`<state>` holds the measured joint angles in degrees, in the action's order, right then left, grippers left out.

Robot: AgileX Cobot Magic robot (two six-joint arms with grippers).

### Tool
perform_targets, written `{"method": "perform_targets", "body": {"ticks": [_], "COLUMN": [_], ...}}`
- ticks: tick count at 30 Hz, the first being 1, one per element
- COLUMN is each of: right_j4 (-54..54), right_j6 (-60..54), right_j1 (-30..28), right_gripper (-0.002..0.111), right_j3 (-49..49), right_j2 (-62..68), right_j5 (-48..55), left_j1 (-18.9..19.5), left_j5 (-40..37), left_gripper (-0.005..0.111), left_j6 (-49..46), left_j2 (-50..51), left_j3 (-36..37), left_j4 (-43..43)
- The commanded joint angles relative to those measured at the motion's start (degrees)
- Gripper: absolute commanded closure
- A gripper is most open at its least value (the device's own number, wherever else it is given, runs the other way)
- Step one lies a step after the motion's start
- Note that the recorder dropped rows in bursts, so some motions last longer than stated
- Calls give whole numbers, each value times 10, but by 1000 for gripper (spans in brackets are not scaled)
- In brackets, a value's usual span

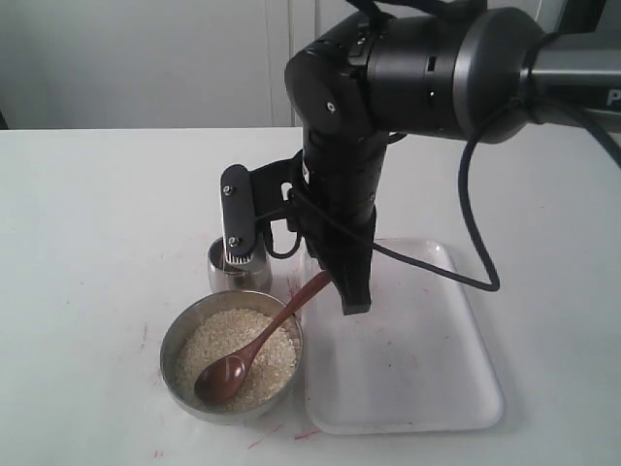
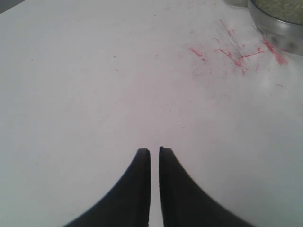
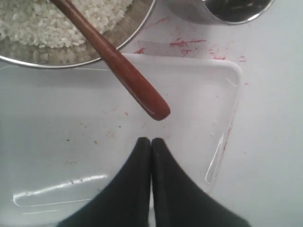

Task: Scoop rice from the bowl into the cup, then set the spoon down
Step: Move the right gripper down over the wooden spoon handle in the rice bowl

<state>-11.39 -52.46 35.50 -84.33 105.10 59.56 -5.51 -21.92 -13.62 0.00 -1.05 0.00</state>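
Observation:
The steel bowl (image 1: pixel 171 335) of rice (image 1: pixel 218 340) stands at the front of the table. In it rests the wooden spoon (image 1: pixel 222 379), head on the grains, handle leaning over the rim toward the tray. In the right wrist view the spoon (image 3: pixel 124 72) handle ends just ahead of my right gripper (image 3: pixel 151 140), which is shut and holds nothing. That right gripper (image 1: pixel 355 307) points down over the tray, close beside the handle tip. The steel cup (image 1: pixel 219 270) stands behind the bowl, partly hidden by the arm's bracket. My left gripper (image 2: pixel 155 150) is slightly open over bare table.
A clear plastic tray (image 1: pixel 417 379) lies right of the bowl, under the right arm. Red scratch marks (image 2: pixel 236 56) stain the white table near the bowl (image 2: pixel 279 23). A black cable (image 1: pixel 466 204) loops off the right arm.

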Motion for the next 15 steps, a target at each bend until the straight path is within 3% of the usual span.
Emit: {"method": "perform_targets", "body": {"ticks": [1,5,10,15], "right_j4": [16,46,69,69], "right_j6": [-59,-102,-172,-223], "right_j1": [0,0,0,0], "right_gripper": [107,95,63,62], "right_j3": [-3,-3,-3,-3], "right_j2": [4,4,4,4], "right_j5": [13,13,9,-6], "left_j1": [-3,-3,-3,-3], "left_j5": [-30,-30,-30,-30], "left_gripper": [92,92,92,92], "left_j6": [2,2,2,2], "left_j2": [0,0,0,0], "left_j3": [5,5,5,5], "left_j4": [-3,-3,-3,-3]}}
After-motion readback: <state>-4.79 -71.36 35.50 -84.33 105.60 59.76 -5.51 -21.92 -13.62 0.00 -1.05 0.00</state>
